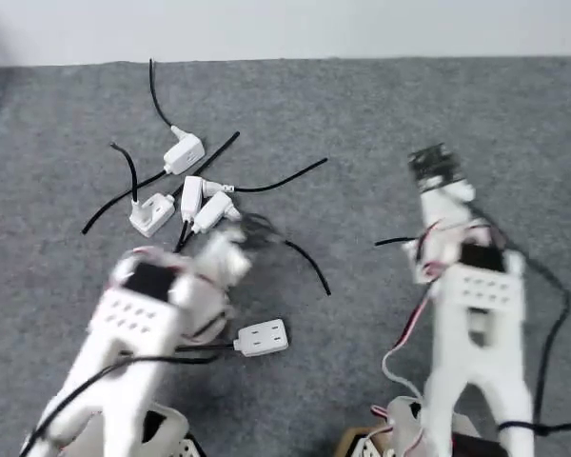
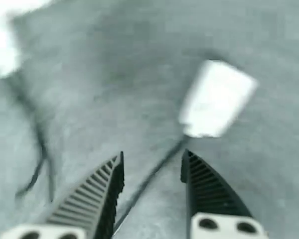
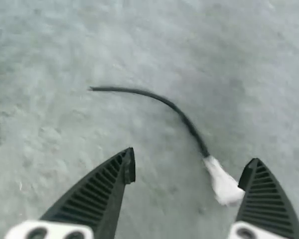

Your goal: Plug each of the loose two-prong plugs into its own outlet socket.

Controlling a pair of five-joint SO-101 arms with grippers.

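Several white plugs and sockets with black cords lie bunched at the back left: one (image 1: 183, 152), another (image 1: 152, 214), and a close pair (image 1: 202, 203). A white outlet socket (image 1: 264, 338) lies alone nearer the front. My left gripper (image 1: 230, 259) hangs just in front of the bunch. In the left wrist view it (image 2: 152, 167) is open, with a white block (image 2: 217, 99) beyond its tips and the block's cord (image 2: 149, 181) running between the fingers. My right gripper (image 3: 189, 169) is open over a small white plug (image 3: 224, 186) with a black cord (image 3: 154, 99).
Grey carpet (image 1: 362, 114) covers the table. Loose black cords (image 1: 285, 178) trail from the bunch toward the middle. A black cord end (image 1: 390, 241) pokes out beside the right arm (image 1: 466, 286). A pale wall runs along the far edge.
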